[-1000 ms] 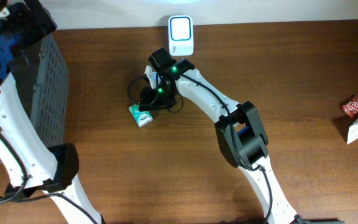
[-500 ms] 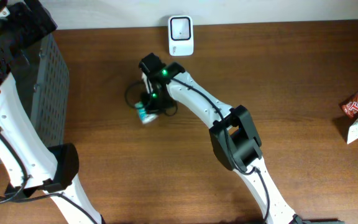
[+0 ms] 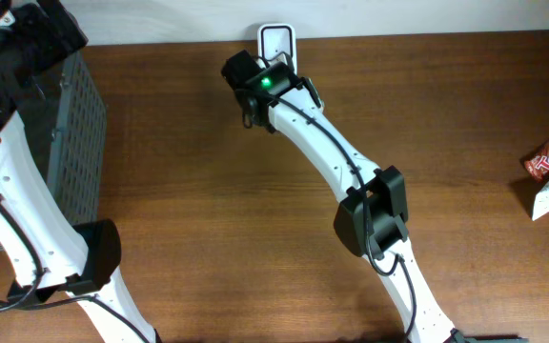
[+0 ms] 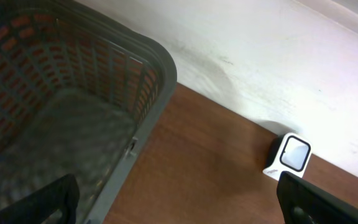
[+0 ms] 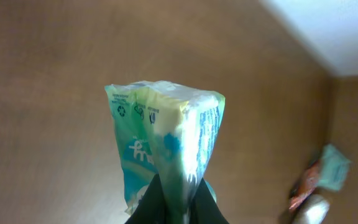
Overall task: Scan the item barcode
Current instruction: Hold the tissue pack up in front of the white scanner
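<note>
The right gripper [image 5: 171, 205] has squeezed shut on the green packet [image 5: 166, 137] and lifted it off the table [image 3: 189, 229]. Before, the packet lay a little way in front of the scanner [image 3: 276, 36]. Now the gripper has moved right up to the scanner and hides part of it.

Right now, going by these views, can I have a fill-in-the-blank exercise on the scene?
1. The right gripper has its jaws ___ on the green packet.
2. The left gripper has its jaws ___.
3. The scanner by the wall has a ___ casing.
4. The basket in the left wrist view is ___ in colour.

Missing words: shut; open; white; grey.
</note>
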Controlling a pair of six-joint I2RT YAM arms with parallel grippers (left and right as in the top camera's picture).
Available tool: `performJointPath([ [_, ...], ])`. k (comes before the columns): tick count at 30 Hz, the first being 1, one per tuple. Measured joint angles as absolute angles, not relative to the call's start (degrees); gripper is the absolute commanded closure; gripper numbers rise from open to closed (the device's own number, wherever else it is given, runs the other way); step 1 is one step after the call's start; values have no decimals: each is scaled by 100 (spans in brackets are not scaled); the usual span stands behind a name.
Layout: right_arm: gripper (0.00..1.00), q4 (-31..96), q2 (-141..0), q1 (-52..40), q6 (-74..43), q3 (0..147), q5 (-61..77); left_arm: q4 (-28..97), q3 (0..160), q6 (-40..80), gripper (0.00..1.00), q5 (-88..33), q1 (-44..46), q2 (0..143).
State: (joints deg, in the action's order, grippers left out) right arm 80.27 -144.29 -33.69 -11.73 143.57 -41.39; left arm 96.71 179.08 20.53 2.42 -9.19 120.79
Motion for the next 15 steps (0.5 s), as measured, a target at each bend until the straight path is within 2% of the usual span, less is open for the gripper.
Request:
performJointPath([
  [5, 96, 8796, -14429, -2814, -1186, 14355, -2764, 9668, 17908, 2053, 1, 239, -919, 12079],
  [9, 96, 8455, -14429, -2410, -1273, 14344, -2504, 9668, 17911, 2053, 1, 242, -919, 12079],
  [12, 96, 7758, -14429, -2394, -1315, 14348, -2449, 9668, 17911, 2053, 1, 242, -919, 12079],
  [15, 96, 5793, -14429, -2421, -998, 14427, -2421, 9673, 17911, 2053, 1, 239, -919, 12079],
])
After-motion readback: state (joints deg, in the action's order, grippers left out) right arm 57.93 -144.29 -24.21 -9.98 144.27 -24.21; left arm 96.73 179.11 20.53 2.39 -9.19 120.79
